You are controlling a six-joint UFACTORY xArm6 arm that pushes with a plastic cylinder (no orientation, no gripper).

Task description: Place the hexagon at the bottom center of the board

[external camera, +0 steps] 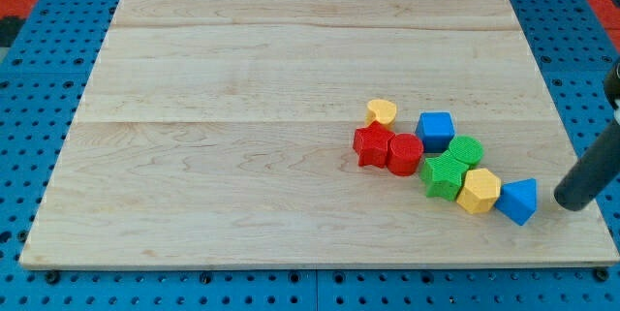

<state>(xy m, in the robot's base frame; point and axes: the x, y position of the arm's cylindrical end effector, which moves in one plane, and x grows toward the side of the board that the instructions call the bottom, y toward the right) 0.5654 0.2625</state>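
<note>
Surface (242,108): wooden board; blocks clustered right of centre.
Yellow hexagon (479,191): low right, touching the green block (445,176) and blue block (518,201).
My tip (568,201): the tool, a bare rod holding nothing, just right of the blue block; I judge the hexagon lies to its left.

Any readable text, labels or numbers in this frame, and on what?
None. No word, number, brand or sign shows anywhere.
Board: bare wood grain only.
Blocks, e.g. yellow hexagon, blue cube, red star: plain faces, no marks.
My tip, to the view's right of the blue triangle: plain dark rod, no label.
Blue pegboard: holes only.
</note>
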